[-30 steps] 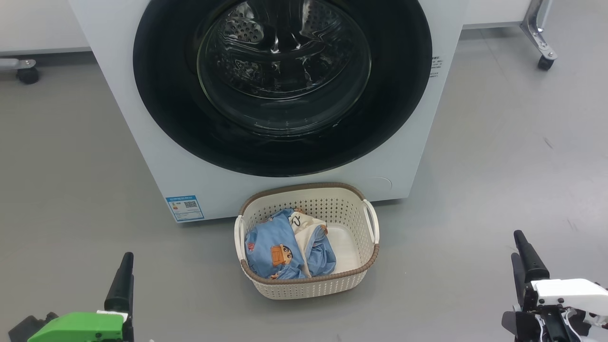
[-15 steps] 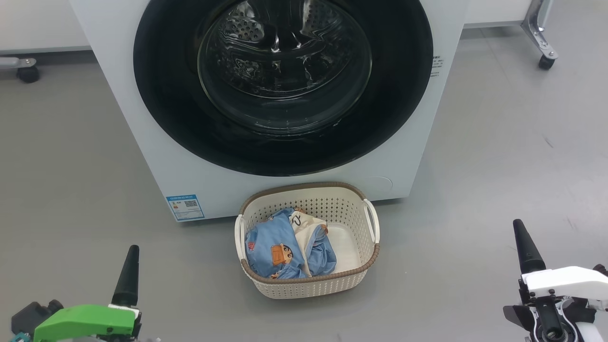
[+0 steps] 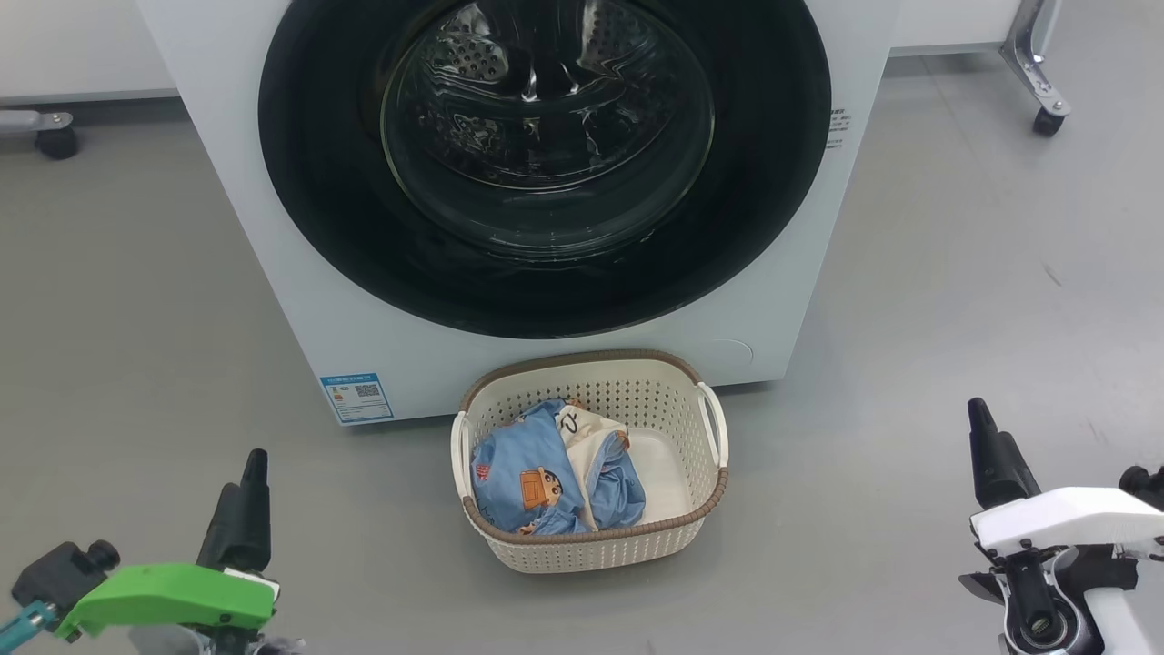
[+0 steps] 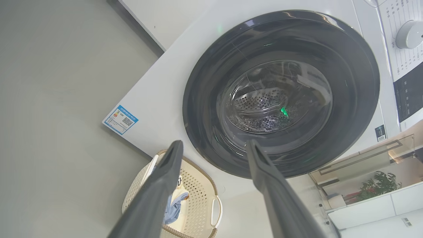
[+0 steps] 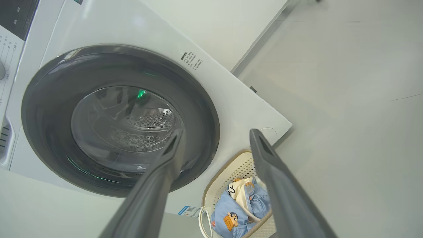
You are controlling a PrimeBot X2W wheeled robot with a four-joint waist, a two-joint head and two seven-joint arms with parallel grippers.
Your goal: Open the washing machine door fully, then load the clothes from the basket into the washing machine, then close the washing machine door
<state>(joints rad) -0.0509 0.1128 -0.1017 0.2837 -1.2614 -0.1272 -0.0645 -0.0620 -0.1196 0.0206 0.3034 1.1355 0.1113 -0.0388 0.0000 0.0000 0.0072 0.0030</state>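
Washing machine door (image 3: 546, 164) sits closed; the basket (image 3: 582, 539) with the clothes (image 3: 536, 478) waits just below for a short carry. My left gripper (image 4: 214, 142) and right gripper (image 5: 216, 131) hang back, fingers spread, empty.

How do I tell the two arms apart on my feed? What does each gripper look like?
The left gripper has two long, dark, tapering fingers on a bright green housing, with a black knob and a teal part beside it. The right gripper has the same dark fingers on a white housing, with black parts beneath.
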